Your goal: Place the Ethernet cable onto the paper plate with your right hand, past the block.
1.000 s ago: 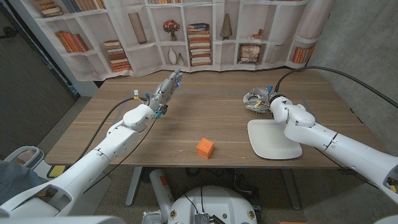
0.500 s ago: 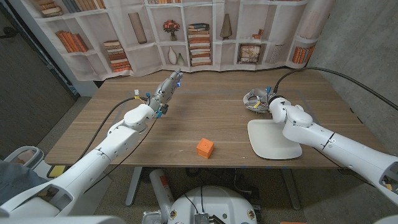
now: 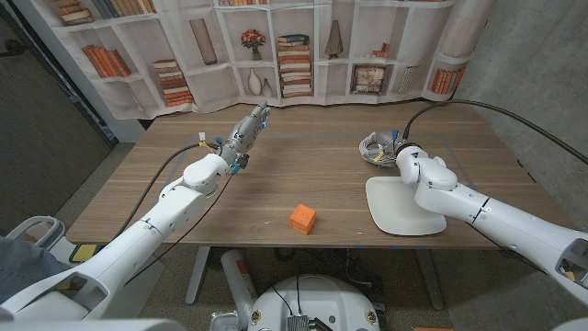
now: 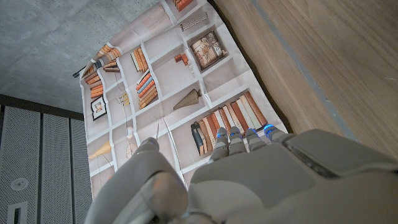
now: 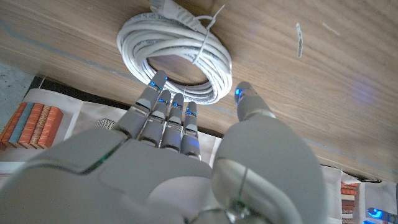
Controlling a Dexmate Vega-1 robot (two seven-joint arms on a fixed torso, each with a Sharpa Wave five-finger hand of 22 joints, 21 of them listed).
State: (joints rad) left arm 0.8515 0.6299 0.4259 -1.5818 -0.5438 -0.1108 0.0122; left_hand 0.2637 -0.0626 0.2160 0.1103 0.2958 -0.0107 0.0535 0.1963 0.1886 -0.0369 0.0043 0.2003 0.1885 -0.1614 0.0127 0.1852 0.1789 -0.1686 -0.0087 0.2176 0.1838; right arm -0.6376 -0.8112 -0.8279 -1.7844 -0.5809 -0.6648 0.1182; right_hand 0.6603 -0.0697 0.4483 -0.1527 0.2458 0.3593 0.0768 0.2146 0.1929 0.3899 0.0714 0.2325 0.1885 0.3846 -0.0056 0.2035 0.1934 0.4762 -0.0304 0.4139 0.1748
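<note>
Cable (image 5: 176, 58) lies coiled on the counter (image 3: 303, 175) just beyond the right hand (image 5: 186, 140), whose fingers (image 5: 163, 111) reach toward it spread, holding nothing.

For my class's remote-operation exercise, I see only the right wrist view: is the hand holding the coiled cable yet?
Observer: No. In the head view the right hand is beside the Ethernet cable, not gripping it.
Operator: Where is the plate?
Observer: The paper plate lies nearer the robot than the cable, partly under the right forearm.
Operator: And the block?
Observer: The orange block sits left of the plate, near the table's front edge.
</note>
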